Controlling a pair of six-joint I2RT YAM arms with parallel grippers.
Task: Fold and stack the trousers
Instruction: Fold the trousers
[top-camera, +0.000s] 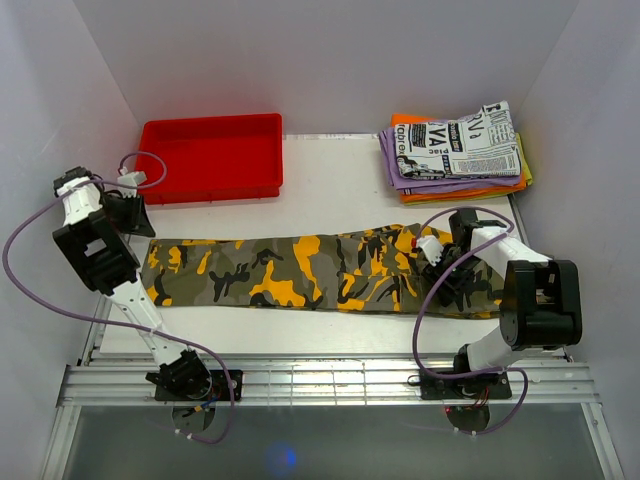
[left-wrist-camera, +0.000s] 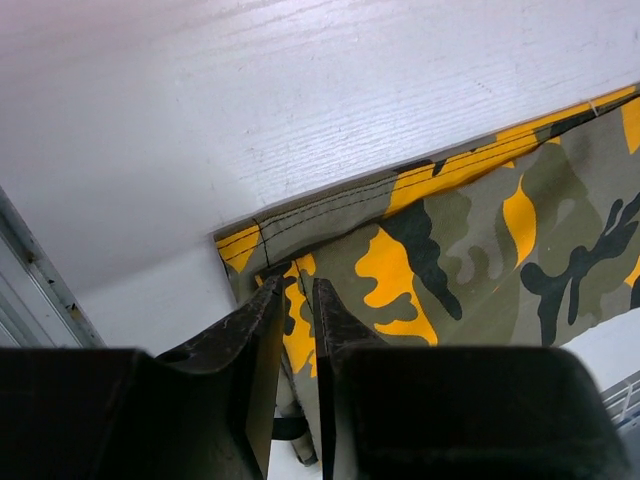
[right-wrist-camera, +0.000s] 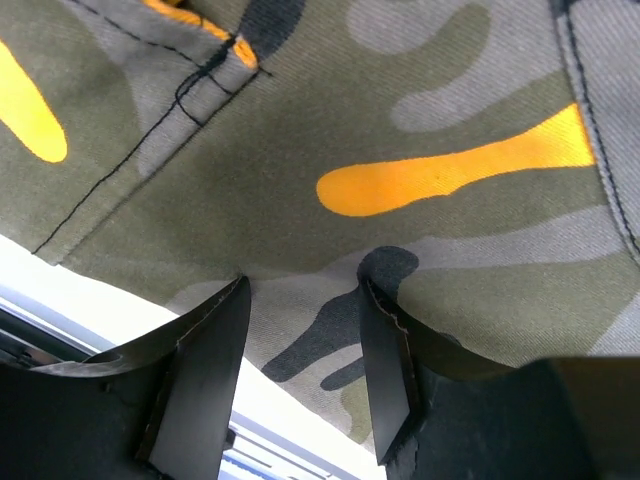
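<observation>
Both of your arms look alike. Left arm (top-camera: 135, 305) and right arm (top-camera: 540, 300) have white links and chunky black joint housings. Purple cables (top-camera: 145, 153) loop loosely off each one. Bases (top-camera: 185, 380) are black with small fittings. Left hand (left-wrist-camera: 297, 288) and right hand (right-wrist-camera: 304, 290) have flat black fingers with scuffed, worn edges.

Right end of trousers (top-camera: 290, 272) hidden under right arm (top-camera: 530, 295), cropped in wrist views, left gripper (left-wrist-camera: 297, 290) body blurred.
</observation>
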